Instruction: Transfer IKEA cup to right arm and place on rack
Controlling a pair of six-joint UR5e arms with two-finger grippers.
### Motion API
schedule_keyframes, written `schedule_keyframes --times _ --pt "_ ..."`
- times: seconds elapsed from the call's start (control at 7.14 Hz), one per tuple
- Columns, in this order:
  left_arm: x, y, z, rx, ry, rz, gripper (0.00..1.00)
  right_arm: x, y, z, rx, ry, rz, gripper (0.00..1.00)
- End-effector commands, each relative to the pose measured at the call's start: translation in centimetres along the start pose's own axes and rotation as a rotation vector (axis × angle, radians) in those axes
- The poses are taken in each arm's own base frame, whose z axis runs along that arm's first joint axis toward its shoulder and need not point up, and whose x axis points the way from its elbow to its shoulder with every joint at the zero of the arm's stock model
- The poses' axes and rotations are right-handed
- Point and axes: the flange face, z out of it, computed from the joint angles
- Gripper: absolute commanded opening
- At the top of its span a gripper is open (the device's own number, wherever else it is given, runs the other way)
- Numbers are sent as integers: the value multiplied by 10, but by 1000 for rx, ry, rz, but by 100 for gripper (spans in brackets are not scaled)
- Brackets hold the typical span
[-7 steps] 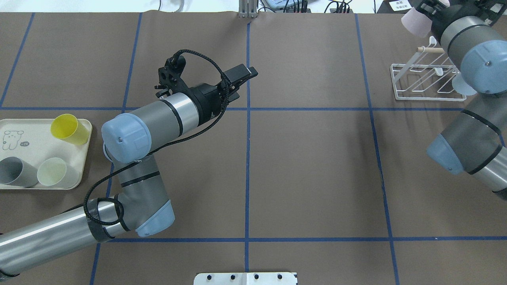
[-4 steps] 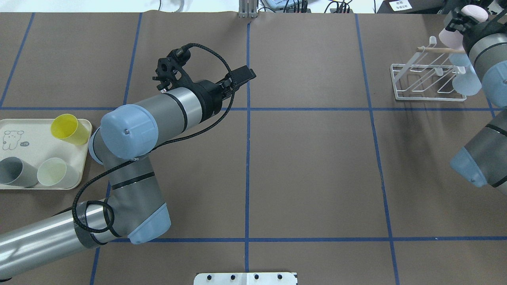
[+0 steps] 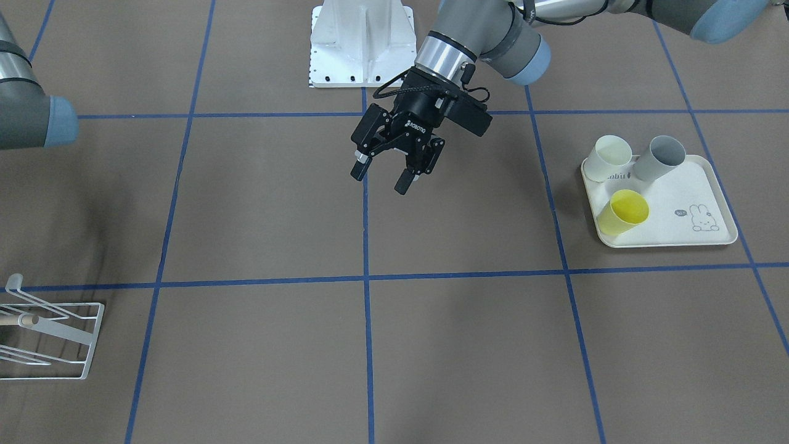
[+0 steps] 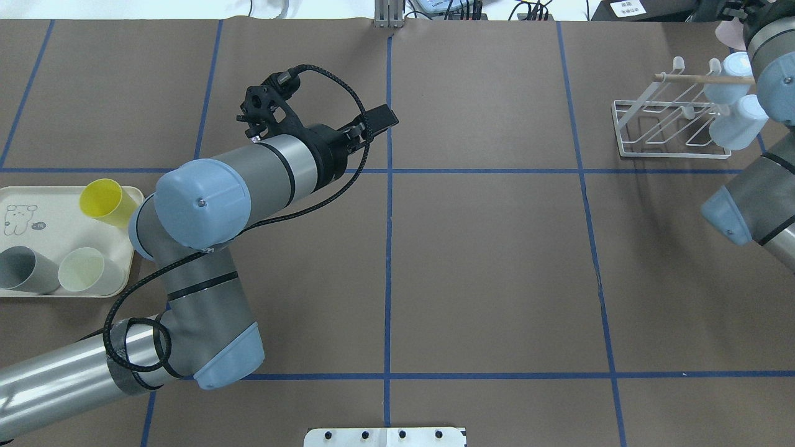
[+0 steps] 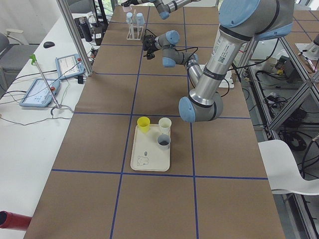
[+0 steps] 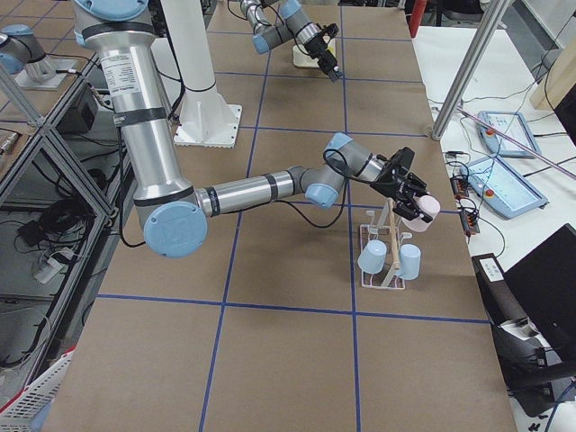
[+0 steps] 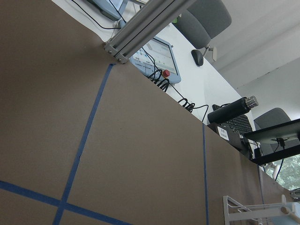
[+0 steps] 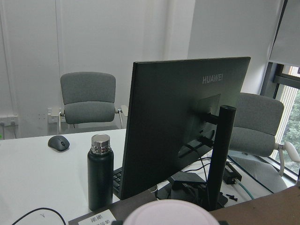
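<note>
My right gripper (image 6: 411,202) is shut on a pale pink cup (image 6: 427,210) and holds it in the air just above the far end of the white wire rack (image 4: 667,127). The cup's rim shows at the bottom of the right wrist view (image 8: 166,213) and as a pink patch at the top right of the overhead view (image 4: 725,31). Two light-blue cups (image 4: 726,81) (image 4: 739,124) hang on the rack's prongs. My left gripper (image 3: 388,174) is open and empty, above the table's middle.
A cream rabbit-print tray (image 4: 56,211) on my left holds a yellow cup (image 4: 109,202), a grey cup (image 4: 25,268) and a cream cup (image 4: 87,270), all standing upright. A monitor (image 8: 183,122) and a black bottle (image 8: 100,171) stand beyond the table edge.
My right arm has swung right with the pink cup, from the rack's near-left side to over its far end. My left arm has stayed about where it was, gripper still open.
</note>
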Motion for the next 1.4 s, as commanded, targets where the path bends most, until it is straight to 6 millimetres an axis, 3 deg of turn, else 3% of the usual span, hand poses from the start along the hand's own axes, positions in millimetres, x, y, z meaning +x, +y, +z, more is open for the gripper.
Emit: schedule_keyframes --times 0.0,0.42,0.56,0.84,1.26 --pt "-1 0 0 0 -1 0 100 -9 7 14 -36 -3 -9 0" --pt "-1 0 0 0 -1 0 100 -8 25 20 -64 7 -33 0" --pt "-4 0 0 0 -7 2 100 -16 40 19 -80 -2 -49 0" --pt "-5 1 0 -1 -6 1 100 -23 46 21 -86 -5 -54 0" --pt "-5 4 0 -6 -6 2 100 -13 51 21 -90 -10 -55 0"
